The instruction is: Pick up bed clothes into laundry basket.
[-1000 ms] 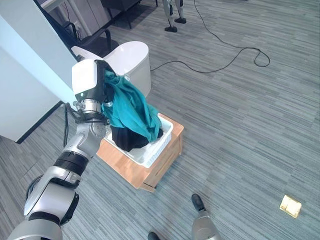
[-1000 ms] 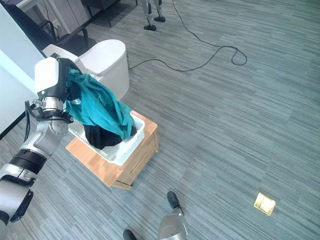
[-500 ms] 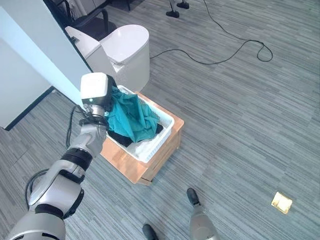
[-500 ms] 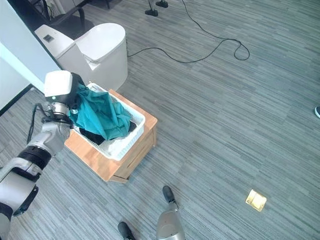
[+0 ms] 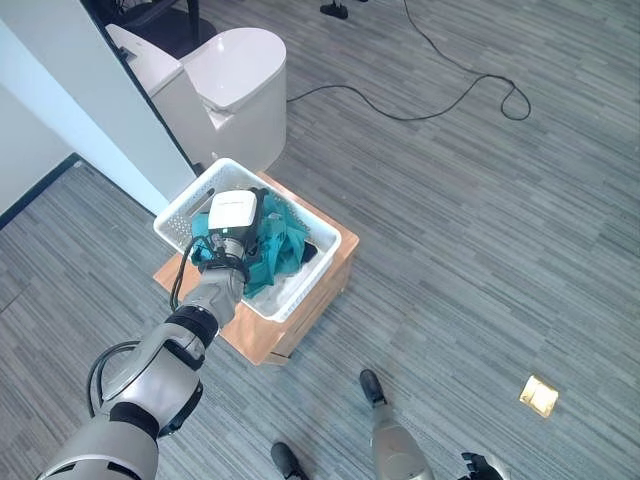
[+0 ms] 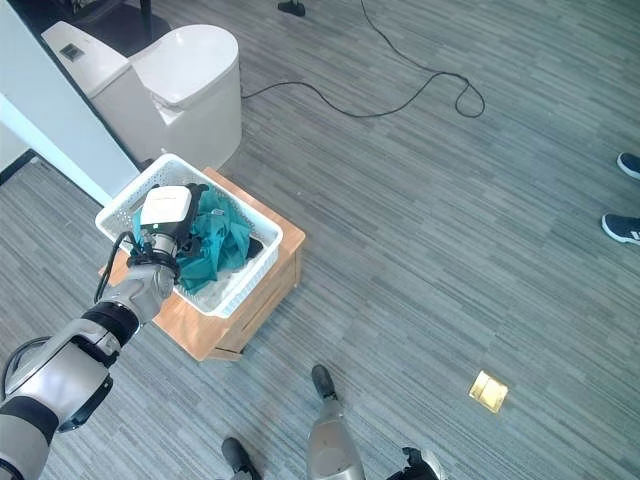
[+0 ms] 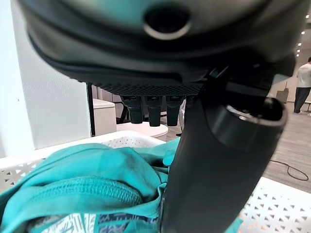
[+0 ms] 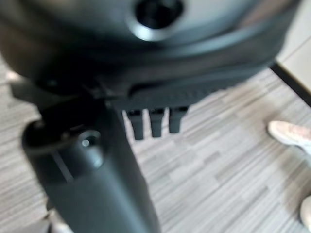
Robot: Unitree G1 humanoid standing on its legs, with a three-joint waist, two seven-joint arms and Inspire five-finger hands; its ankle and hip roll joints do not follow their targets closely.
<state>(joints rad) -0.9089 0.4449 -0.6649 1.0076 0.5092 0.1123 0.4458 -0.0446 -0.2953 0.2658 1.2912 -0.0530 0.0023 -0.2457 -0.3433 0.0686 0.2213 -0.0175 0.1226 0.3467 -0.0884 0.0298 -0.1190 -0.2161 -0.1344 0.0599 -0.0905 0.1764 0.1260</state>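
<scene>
Figure: placing stage of the laundry task, as I read it from the operator's station. My left hand (image 5: 250, 225) is lowered into the white laundry basket (image 5: 180, 212), which sits on a low wooden stand (image 5: 335, 275) so that the arm can reach its opening from above. The teal garment (image 5: 280, 245) lies bunched inside the basket, directly under and beside the hand, over a dark garment (image 5: 310, 254) at the rim farther from the hand. In the left wrist view the fingers (image 7: 148, 109) point straight out and the thumb (image 7: 214, 165) stands in front of the cloth (image 7: 87, 184) without pinching it; I judge the hand spread and no longer gripping, though where the thumb's tip meets the fabric is hidden. The lattice wall (image 7: 272, 208) around the cloth confirms the garment is within the basket and not draped over its edge. My right hand (image 8: 82, 170) hangs idle over bare floor, fingers (image 8: 155, 121) straight, holding nothing. A white toilet (image 5: 235, 95) stands beyond the basket, well apart from the hand.
</scene>
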